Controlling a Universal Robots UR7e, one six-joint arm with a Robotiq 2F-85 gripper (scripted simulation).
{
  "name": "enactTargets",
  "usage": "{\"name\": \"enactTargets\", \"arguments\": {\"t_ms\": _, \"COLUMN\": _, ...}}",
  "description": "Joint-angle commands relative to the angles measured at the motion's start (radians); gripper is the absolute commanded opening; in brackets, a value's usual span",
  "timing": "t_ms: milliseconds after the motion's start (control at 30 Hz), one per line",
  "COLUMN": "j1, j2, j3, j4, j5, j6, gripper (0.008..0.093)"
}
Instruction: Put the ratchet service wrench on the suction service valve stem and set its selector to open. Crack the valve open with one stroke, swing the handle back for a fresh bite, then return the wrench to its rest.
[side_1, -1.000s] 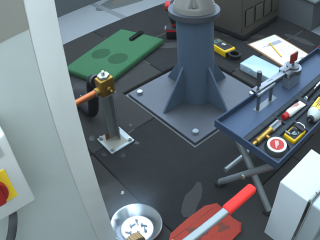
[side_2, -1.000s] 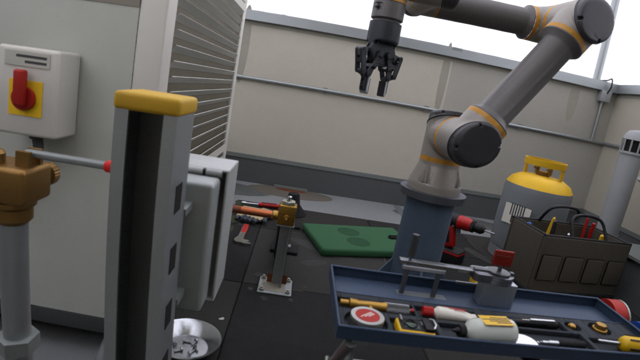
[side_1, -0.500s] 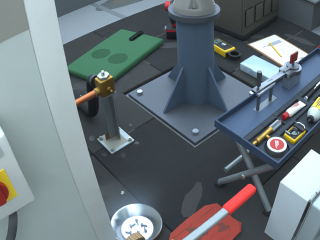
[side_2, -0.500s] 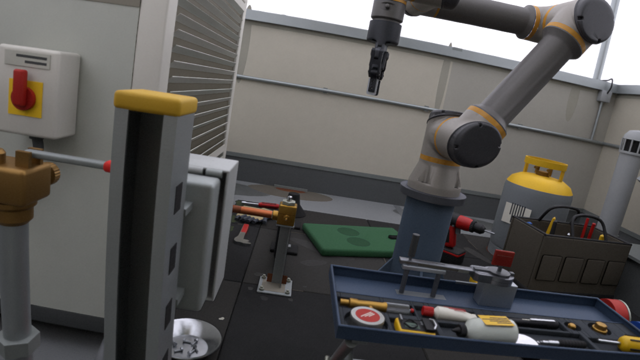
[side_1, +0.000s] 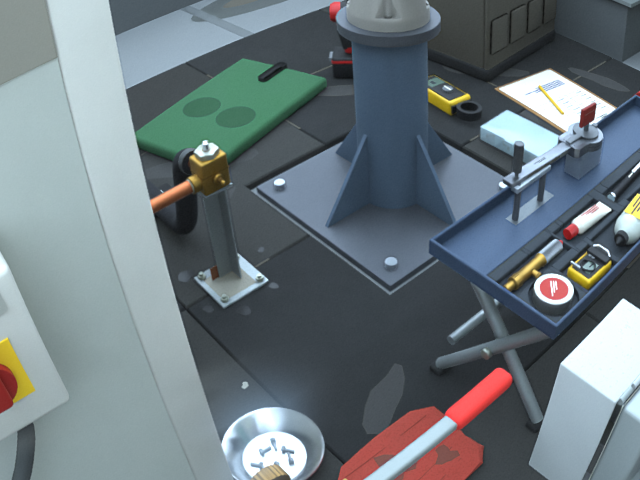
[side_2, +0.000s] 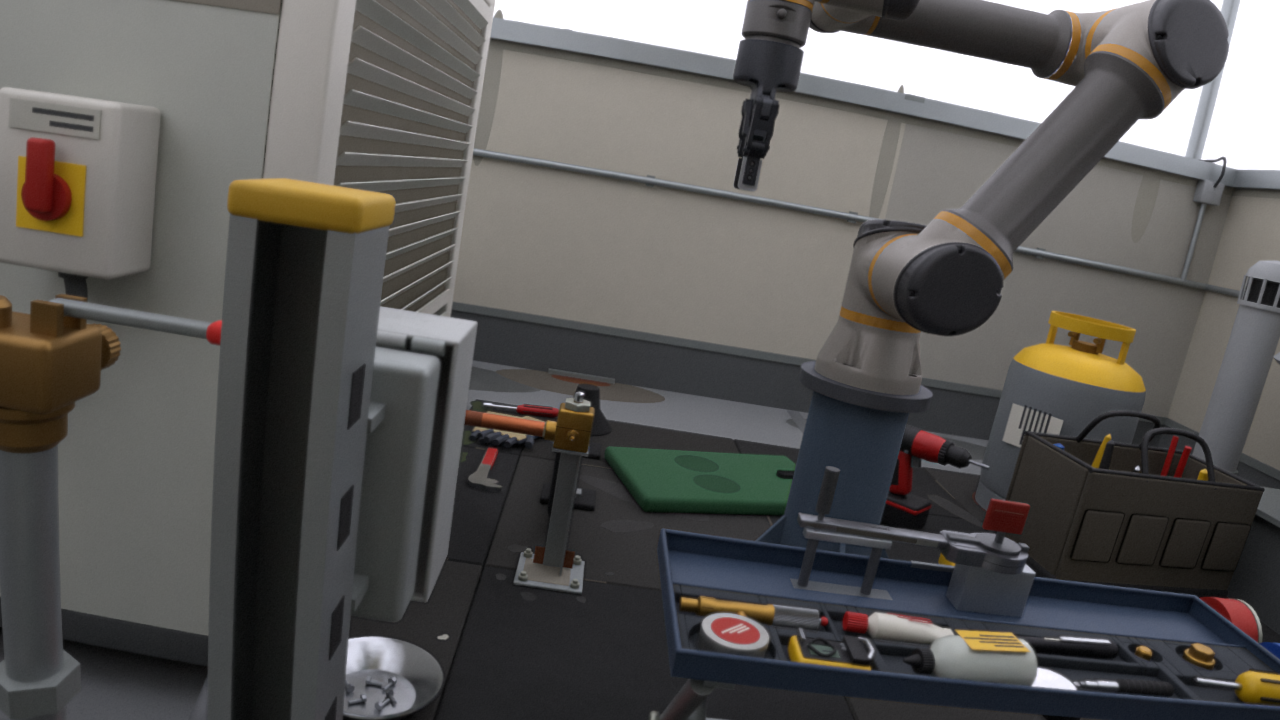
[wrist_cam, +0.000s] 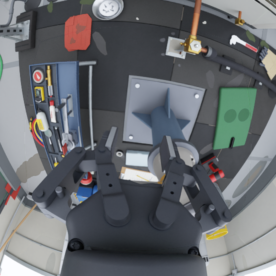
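The ratchet service wrench (side_1: 555, 152) (side_2: 904, 537) (wrist_cam: 66, 128) is grey with a red selector tab. It lies on its rest in the blue tray (side_1: 548, 227) (side_2: 949, 609), its head on a grey block and its handle across a two-post stand. The brass suction service valve (side_1: 208, 168) (side_2: 574, 423) (wrist_cam: 193, 45) sits on a steel post left of the robot's pedestal, its stem pointing up. My gripper (side_2: 752, 152) (wrist_cam: 139, 144) hangs high above the floor, far from both. It is open and holds nothing.
A parapet wall runs behind the work. The blue pedestal (side_1: 390, 129) stands between the valve and the tray. A green kneeling mat (side_1: 232, 106) lies behind the valve. A steel bowl of screws (side_1: 273, 448) and a red rag (side_1: 413, 454) lie in front.
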Motion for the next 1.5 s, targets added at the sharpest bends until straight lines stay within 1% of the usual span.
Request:
{"name": "enactTargets", "arguments": {"t_ms": 0, "j1": 0.0, "j2": 0.0, "j3": 0.0, "j4": 0.0, "j5": 0.0, "j6": 0.0, "gripper": 0.058}}
{"name": "enactTargets", "arguments": {"t_ms": 233, "j1": 0.002, "j2": 0.0, "j3": 0.001, "j4": -0.001, "j5": 0.0, "j6": 0.0, "gripper": 0.058}}
{"name": "enactTargets", "arguments": {"t_ms": 400, "j1": 0.02, "j2": -0.001, "j3": 0.01, "j4": -0.009, "j5": 0.0, "j6": 0.017, "gripper": 0.058}}
{"name": "enactTargets", "arguments": {"t_ms": 567, "j1": 0.064, "j2": -0.003, "j3": 0.03, "j4": -0.028, "j5": 0.0, "j6": 0.06, "gripper": 0.058}}
{"name": "enactTargets", "arguments": {"t_ms": 700, "j1": 0.122, "j2": 0.0, "j3": 0.056, "j4": -0.056, "j5": 0.0, "j6": 0.117, "gripper": 0.058}}
{"name": "enactTargets", "arguments": {"t_ms": 900, "j1": 0.248, "j2": 0.018, "j3": 0.103, "j4": -0.122, "j5": 0.0, "j6": 0.244, "gripper": 0.058}}
{"name": "enactTargets", "arguments": {"t_ms": 1100, "j1": 0.412, "j2": 0.071, "j3": 0.152, "j4": -0.223, "j5": 0.0, "j6": 0.408, "gripper": 0.058}}
{"name": "enactTargets", "arguments": {"t_ms": 1267, "j1": 0.561, "j2": 0.148, "j3": 0.182, "j4": -0.33, "j5": 0.0, "j6": 0.556, "gripper": 0.058}}
{"name": "enactTargets", "arguments": {"t_ms": 1467, "j1": 0.727, "j2": 0.272, "j3": 0.197, "j4": -0.469, "j5": 0.0, "j6": 0.723, "gripper": 0.058}}
